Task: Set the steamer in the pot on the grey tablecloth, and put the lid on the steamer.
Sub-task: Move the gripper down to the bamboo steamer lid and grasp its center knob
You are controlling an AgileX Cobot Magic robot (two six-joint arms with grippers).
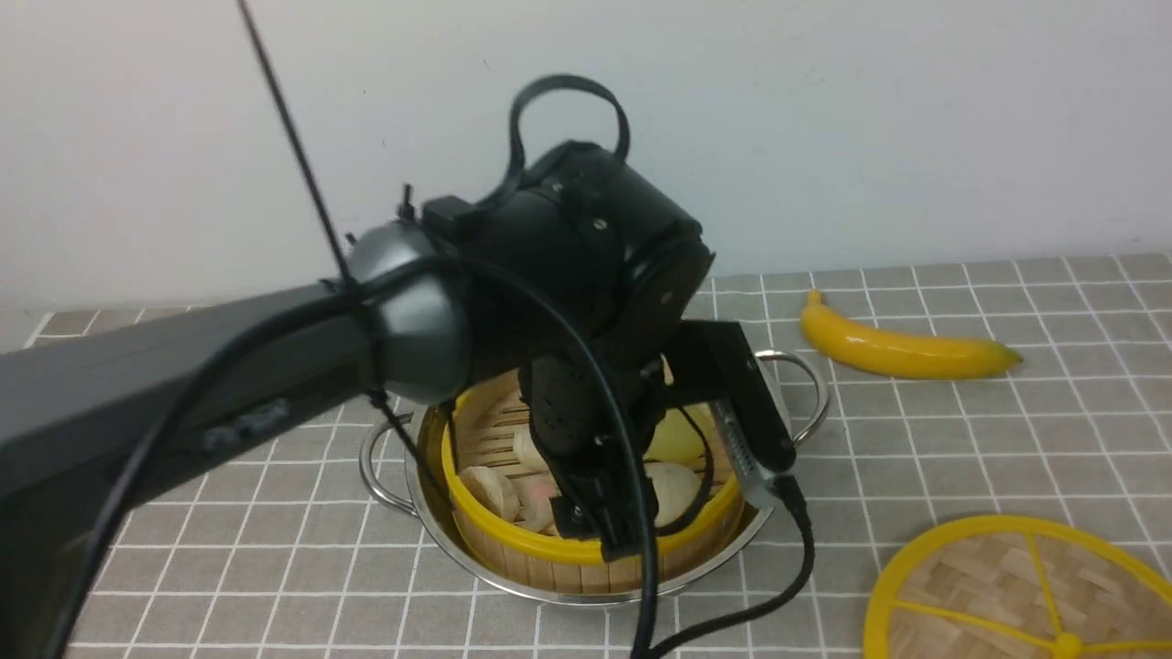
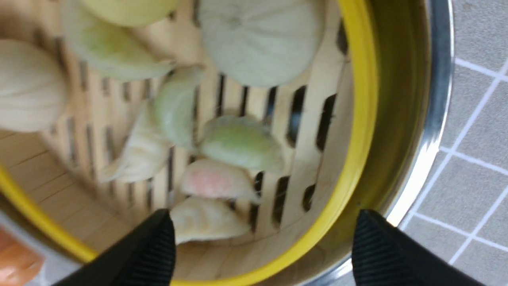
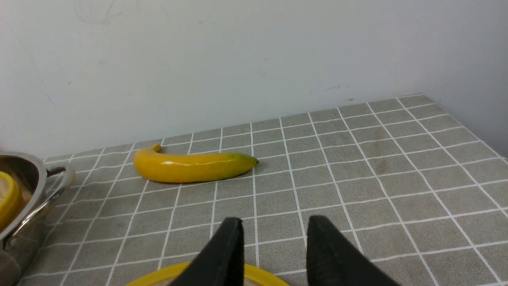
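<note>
One grey tablecloth (image 1: 1007,439) covers the table and carries everything. At its middle stands the pot (image 1: 499,578). The steamer (image 1: 549,549) sits inside it, its yellow rim above the steel rim, so the first half of the task looks done. The lid (image 1: 989,586) lies flat on the cloth at the near right, well apart from the pot and partly cut off by the picture's edge; it has not yet been put on.

A banana (image 1: 902,351) lies to the far right of the pot and has no part in the job.

The left tool (image 2: 264,217) hangs over the steamer's near wall with its jaws wide apart. One finger is inside the basket, the other outside the rim, and neither grips anything, which fits a basket just set down. The right tool (image 3: 274,221) hovers by the lid's rim, open and empty, probably ready to take the lid. Smallest are the pale dumplings (image 2: 238,147), loose on the slatted floor.
</note>
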